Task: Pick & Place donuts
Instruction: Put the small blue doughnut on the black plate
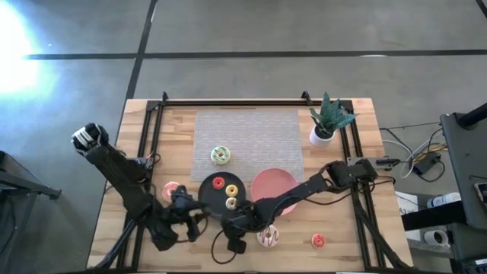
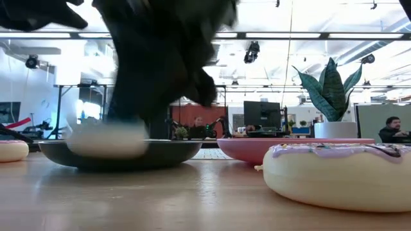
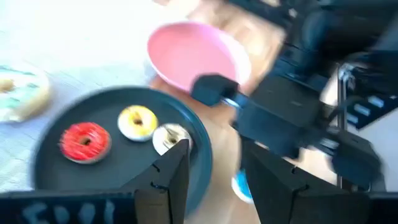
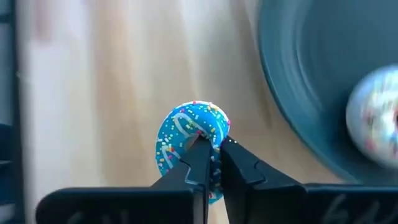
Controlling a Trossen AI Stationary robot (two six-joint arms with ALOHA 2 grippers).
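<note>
Black plate [image 1: 209,186]: three donuts; right pincer [image 4: 211,155] clamps blue donut [image 4: 189,140]; left pincer [image 3: 214,168] open, empty; four on desk [image 1: 350,236].

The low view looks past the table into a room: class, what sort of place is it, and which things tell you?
Probably an open office or lab: a dark computer monitor, a seated person at the right edge, and long ceiling strip lights.
</note>
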